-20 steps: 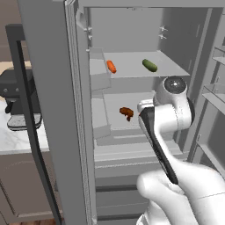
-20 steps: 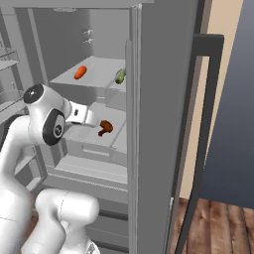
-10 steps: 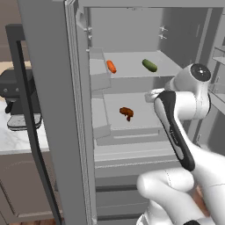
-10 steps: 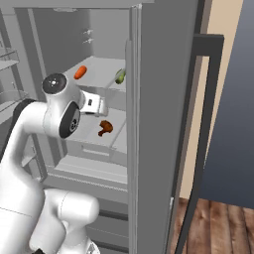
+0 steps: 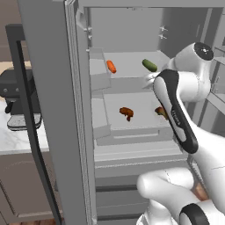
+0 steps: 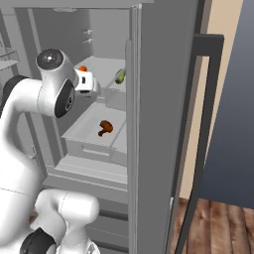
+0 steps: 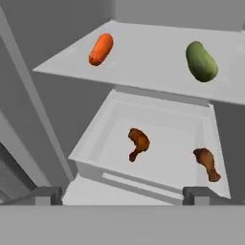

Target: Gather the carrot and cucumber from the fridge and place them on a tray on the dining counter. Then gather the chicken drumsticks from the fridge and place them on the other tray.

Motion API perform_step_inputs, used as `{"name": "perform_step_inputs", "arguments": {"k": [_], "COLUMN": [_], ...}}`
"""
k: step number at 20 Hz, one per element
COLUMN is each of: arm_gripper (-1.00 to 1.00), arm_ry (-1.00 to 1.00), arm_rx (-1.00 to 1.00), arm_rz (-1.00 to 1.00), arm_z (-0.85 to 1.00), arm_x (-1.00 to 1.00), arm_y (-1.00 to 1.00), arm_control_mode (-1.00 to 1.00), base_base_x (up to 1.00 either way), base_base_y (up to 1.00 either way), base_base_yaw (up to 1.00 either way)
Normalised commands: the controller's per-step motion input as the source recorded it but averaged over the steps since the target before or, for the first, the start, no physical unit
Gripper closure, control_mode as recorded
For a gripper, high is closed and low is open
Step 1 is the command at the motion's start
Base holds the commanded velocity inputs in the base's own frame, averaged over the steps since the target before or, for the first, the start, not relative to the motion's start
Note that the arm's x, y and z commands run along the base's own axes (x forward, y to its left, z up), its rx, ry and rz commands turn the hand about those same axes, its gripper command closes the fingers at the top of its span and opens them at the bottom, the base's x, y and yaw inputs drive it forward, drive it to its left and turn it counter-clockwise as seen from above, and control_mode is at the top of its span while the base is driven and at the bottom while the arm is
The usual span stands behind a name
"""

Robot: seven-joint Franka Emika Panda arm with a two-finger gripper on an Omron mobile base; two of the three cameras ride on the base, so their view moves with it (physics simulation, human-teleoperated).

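Observation:
In the open fridge, an orange carrot (image 7: 101, 49) (image 5: 111, 66) lies on the upper shelf at the left, and a green cucumber (image 7: 201, 61) (image 5: 149, 65) (image 6: 120, 76) lies on the same shelf at the right. Below, in a white drawer (image 7: 95, 165), lie two brown chicken drumsticks, one in the middle (image 7: 138, 142) (image 5: 126, 112) (image 6: 104, 127) and one at the right (image 7: 206, 162) (image 5: 161, 112). My gripper (image 7: 122, 195) (image 6: 97, 89) hangs open and empty in front of the shelf, near its front edge and short of the cucumber.
The fridge's left door (image 5: 48, 110) and right door (image 6: 158, 124) stand open on either side of the arm. A dark appliance (image 5: 17, 101) sits on the counter at far left. Door shelves (image 5: 217, 101) flank the arm's right. Wooden floor (image 6: 218, 223) lies at the right.
The arm has risen and swung right, lifting the hand from drawer height to the upper shelf's front edge. The jaws stay open. The food has not moved.

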Motion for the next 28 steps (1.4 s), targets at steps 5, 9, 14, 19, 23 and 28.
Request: {"name": "perform_step_inputs", "arguments": {"k": [5, 9, 14, 19, 23, 28], "arm_gripper": [-1.0, -1.0, -1.0, -1.0, -1.0, -1.0], "arm_ry": [-0.09, -0.1, -0.01, 0.0, 0.0, 0.0], "arm_rx": [-0.01, -0.02, 0.0, 0.0, 0.0, 0.0], "arm_rz": [0.15, 0.12, 0.01, 0.0, 0.0, 0.0], "arm_z": [0.25, 0.11, 0.06, 0.01, 0.0, 0.0], "arm_x": [0.15, 0.26, 0.44, 0.5, 0.39, 0.49], "arm_y": [0.43, 0.42, 0.17, 0.19, 0.22, 0.06], "arm_control_mode": [-1.0, -1.0, -1.0, -1.0, -1.0, -1.0], "base_base_x": [0.0, 0.0, 0.0, 0.0, 0.0, 0.0], "base_base_y": [0.0, 0.0, 0.0, 0.0, 0.0, 0.0], "base_base_yaw": [0.0, 0.0, 0.0, 0.0, 0.0, 0.0]}}
